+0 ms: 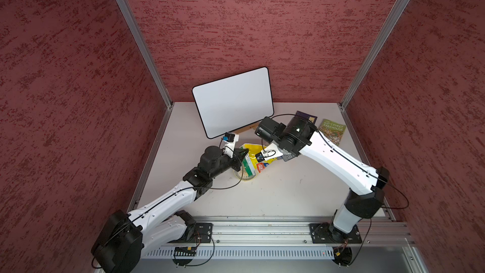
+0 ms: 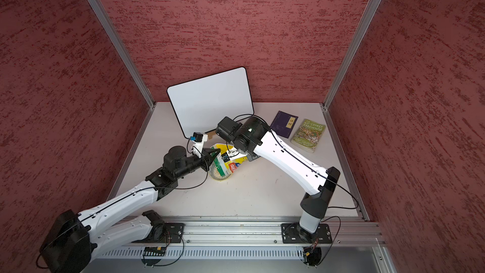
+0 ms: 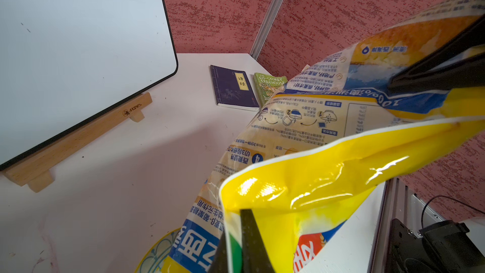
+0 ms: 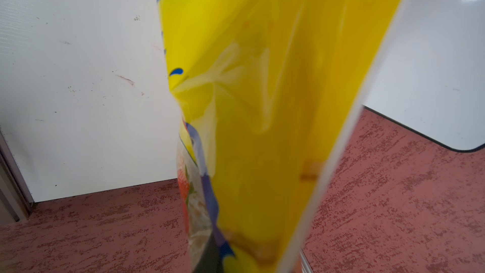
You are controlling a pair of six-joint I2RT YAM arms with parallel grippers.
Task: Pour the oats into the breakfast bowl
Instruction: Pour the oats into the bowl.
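Left gripper (image 1: 242, 153) pinched shut on the green-white mouth edge of the oats bag (image 1: 252, 151), right gripper (image 1: 260, 157) clamped on the bag's raised yellow end. In both top views the bag is tipped mouth-down over the breakfast bowl (image 1: 247, 178), which sits on the table (image 1: 288, 195) between the arms. Pale oats (image 2: 216, 172) lie in the bowl. Whiteboard (image 1: 233, 101) stands behind. Purple book (image 2: 284, 124) and green book (image 2: 309, 135) lie toward the back right corner, well apart from the bowl. Left wrist view: black fingers (image 3: 253, 242) grip the bag edge, bowl rim just under it, and the right gripper's dark fingers close on the printed side. Right wrist view: blurred yellow bag fills the middle, grip itself not clear.
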